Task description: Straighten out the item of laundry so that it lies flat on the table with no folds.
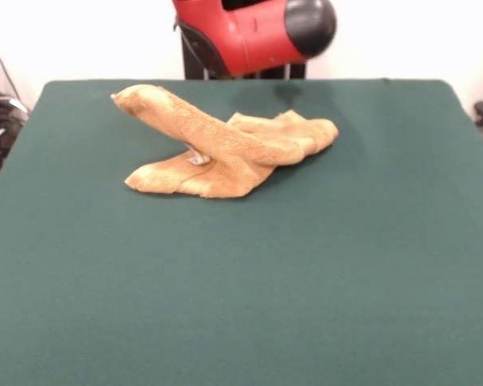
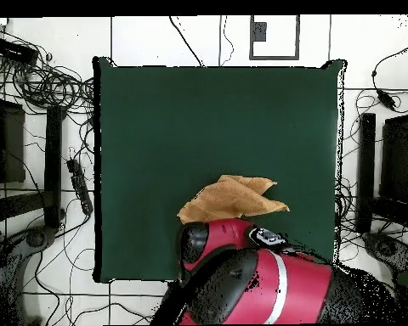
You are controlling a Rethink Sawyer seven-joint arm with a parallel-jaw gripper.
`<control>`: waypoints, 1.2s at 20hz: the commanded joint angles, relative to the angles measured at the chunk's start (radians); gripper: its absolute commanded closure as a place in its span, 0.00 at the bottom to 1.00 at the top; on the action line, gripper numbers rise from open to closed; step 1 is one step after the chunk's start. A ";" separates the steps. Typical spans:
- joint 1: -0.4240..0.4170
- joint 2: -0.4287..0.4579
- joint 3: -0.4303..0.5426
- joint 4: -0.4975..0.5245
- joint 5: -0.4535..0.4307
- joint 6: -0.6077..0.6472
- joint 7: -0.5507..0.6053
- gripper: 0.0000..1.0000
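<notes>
The near half of the surface [image 1: 241, 305] is bare; the towel [image 1: 225, 145] lies bunched toward the far edge, left of centre. Its long axis runs left-right, one twisted end rising toward the far-left corner. Best to pinch a free corner and draw outward. The arm [image 1: 249, 28] hangs behind; jaws hidden, cannot tell.

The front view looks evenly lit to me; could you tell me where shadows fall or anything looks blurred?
Front view: the towel casts a soft shadow on the table below its raised folds; the arm leaves a faint shadow near the far edge. Overhead view: the arm covers the towel's near edge.
</notes>
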 commanded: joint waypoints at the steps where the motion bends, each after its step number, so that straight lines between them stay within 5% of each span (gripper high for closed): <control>1: -0.042 -0.334 0.026 0.232 -0.105 -0.363 0.087 1.00; 5: -0.030 -0.516 -0.050 0.298 -0.205 -0.414 0.078 1.00; 12: -0.043 -0.640 -0.143 0.278 -0.323 -0.459 0.042 1.00; 24: -0.016 -0.502 -0.143 0.058 -0.317 -0.447 0.114 1.00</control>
